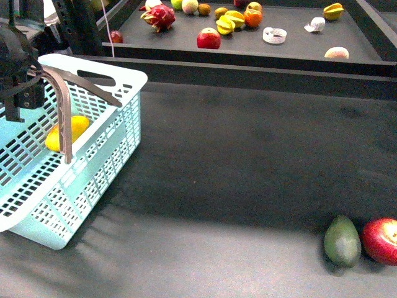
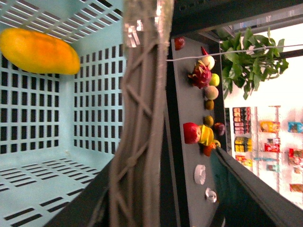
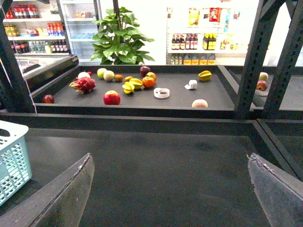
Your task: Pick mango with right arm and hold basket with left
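Observation:
The pale turquoise basket (image 1: 111,133) stands at the left of the dark table, one grey-brown handle (image 1: 62,105) raised. Inside it lies the yellow-orange mango (image 1: 67,133), which the left wrist view shows against the slotted wall as mango (image 2: 40,51). My left gripper (image 1: 23,99) hangs open over the basket's left side. In its wrist view the handle (image 2: 142,118) runs between the spread fingers of that gripper (image 2: 161,203), and contact cannot be told. My right gripper (image 3: 170,157) is open above bare table with nothing between its fingers (image 3: 71,198). It is out of the front view.
A dark green fruit (image 1: 342,241) and a red apple (image 1: 381,241) lie at the table's front right. Behind a raised black rail (image 1: 248,65), a back tray holds a dragon fruit (image 1: 159,17), another apple (image 1: 209,38), starfruits (image 1: 226,23) and several other fruits. The basket's corner (image 3: 12,161) shows in the right wrist view.

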Available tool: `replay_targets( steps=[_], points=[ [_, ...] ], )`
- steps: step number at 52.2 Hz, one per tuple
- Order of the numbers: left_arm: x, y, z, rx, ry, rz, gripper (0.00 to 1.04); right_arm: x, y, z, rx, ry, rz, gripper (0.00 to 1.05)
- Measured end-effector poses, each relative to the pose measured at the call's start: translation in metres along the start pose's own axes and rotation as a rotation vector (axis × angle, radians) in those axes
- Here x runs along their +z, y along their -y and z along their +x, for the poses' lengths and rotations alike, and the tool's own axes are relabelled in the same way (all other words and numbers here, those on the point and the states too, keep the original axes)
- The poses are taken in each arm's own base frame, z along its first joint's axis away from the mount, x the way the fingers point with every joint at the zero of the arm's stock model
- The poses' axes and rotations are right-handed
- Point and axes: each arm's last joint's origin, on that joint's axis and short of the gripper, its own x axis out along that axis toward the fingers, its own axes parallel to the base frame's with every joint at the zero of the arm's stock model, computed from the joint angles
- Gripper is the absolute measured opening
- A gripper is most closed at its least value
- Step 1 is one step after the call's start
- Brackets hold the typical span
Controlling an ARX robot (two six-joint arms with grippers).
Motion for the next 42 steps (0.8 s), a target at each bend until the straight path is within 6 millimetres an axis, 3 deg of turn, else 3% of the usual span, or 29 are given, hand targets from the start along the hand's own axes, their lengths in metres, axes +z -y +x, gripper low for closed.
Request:
replay_targets(
  steps=[10,16,26,42],
  points=[
    [0.016,0.0,-0.016,-0.054,-0.056,0.08,1.01,0.0,0.0,0.0,0.0,0.0,0.0,0.97],
    [0.03,-0.008,-0.031,-0.071,-0.071,0.141,0.99,0.0,0.0,0.0,0.0,0.0,0.0,0.97],
    [0.062,-0.032,-0.077,-0.082,-0.041,0.238,0.99,0.0,0.0,0.0,0.0,0.0,0.0,0.97],
    [0.106,-0.04,-0.148,-0.214,0.022,0.388,0.99,0.0,0.0,0.0,0.0,0.0,0.0,0.97]
  ],
)
